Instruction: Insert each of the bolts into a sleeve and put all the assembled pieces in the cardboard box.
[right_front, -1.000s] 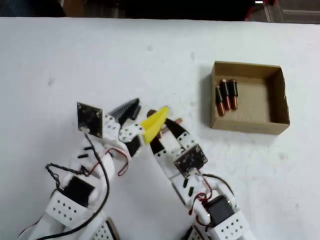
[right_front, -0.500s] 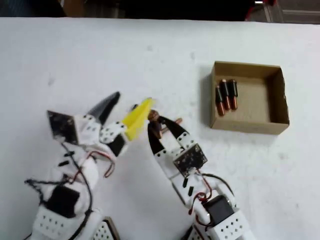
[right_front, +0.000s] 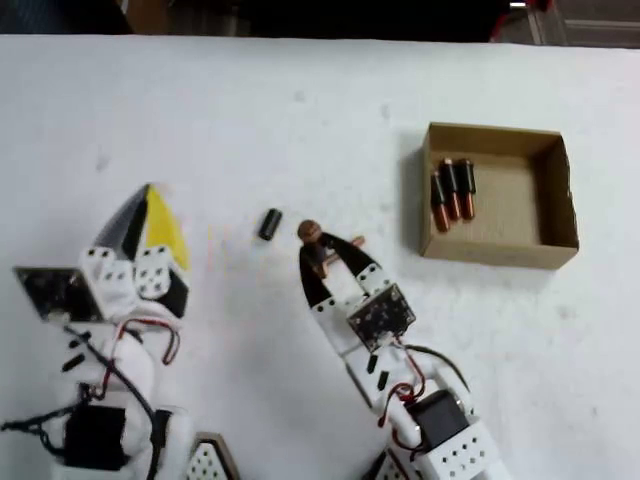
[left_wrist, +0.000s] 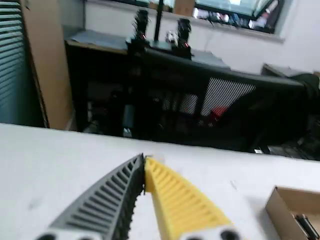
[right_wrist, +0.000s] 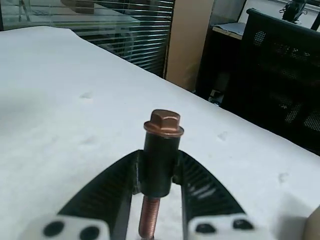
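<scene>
**Bolt and sleeve pinched in my right claw, left claw closed on nothing**

Farthest left over the white table (right_front: 300, 110), my left claw (right_front: 148, 192) was closed. Its grey finger and yellow finger met at the tips with nothing between them, and my left wrist camera showed the same closed left claw (left_wrist: 144, 163) above bare tabletop.

Between my two claws lay a loose sleeve (right_front: 269, 224), short and black. It sat on the table on its own, apart from both claws and nearer my right one.

Next came my right claw (right_front: 323, 252), closed on a black sleeve (right_wrist: 159, 165), one finger pressing each side of it. A copper bolt (right_wrist: 163, 123) ran through that sleeve. Its hex head stuck out past my fingertips, and its threaded shank came out of the other end, back toward my wrist. From above, the bolt (right_front: 309, 232) pointed away from my arm.

Farthest right stood the cardboard box (right_front: 555, 190), open at the top. Three assembled pieces (right_front: 452, 190) lay side by side inside it, against its left wall. The box was well apart from my right claw.
</scene>
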